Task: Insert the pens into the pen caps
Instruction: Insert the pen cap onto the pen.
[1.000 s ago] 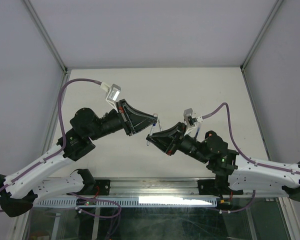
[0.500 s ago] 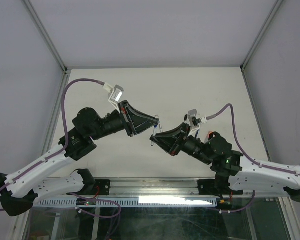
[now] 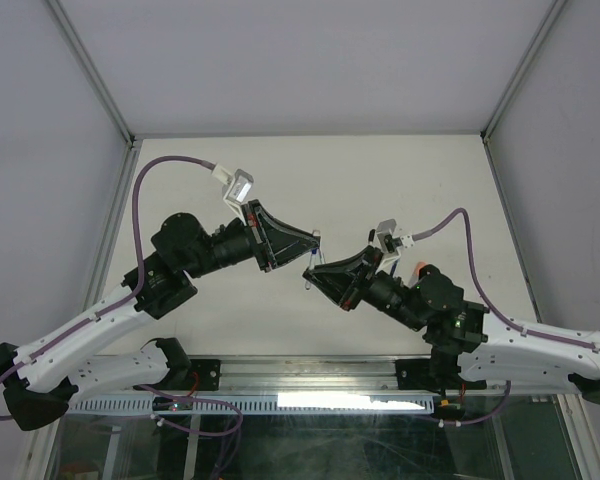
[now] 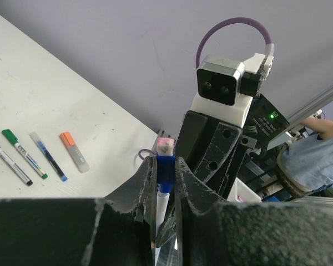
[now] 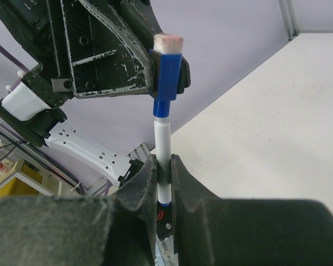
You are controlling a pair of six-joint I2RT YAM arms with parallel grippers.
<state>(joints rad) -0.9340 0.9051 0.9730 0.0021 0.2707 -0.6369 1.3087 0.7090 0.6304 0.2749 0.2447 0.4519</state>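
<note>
Here, my left gripper (image 4: 165,166) pinches a smooth blue plastic cap (image 5: 167,72), boxy with a pinkish fuzzy pad on top. My right gripper (image 5: 162,169) clamps the slim round white pen (image 5: 162,141), whose end meets the cap's narrow mouth in mid-air. Four spare pens (image 4: 48,157) lie flat on the scuffed white table (image 4: 55,105).

White tabletop (image 3: 310,170) within pale lilac-grey walls (image 3: 310,60), aluminium corner posts (image 3: 91,70), bright even light.
</note>
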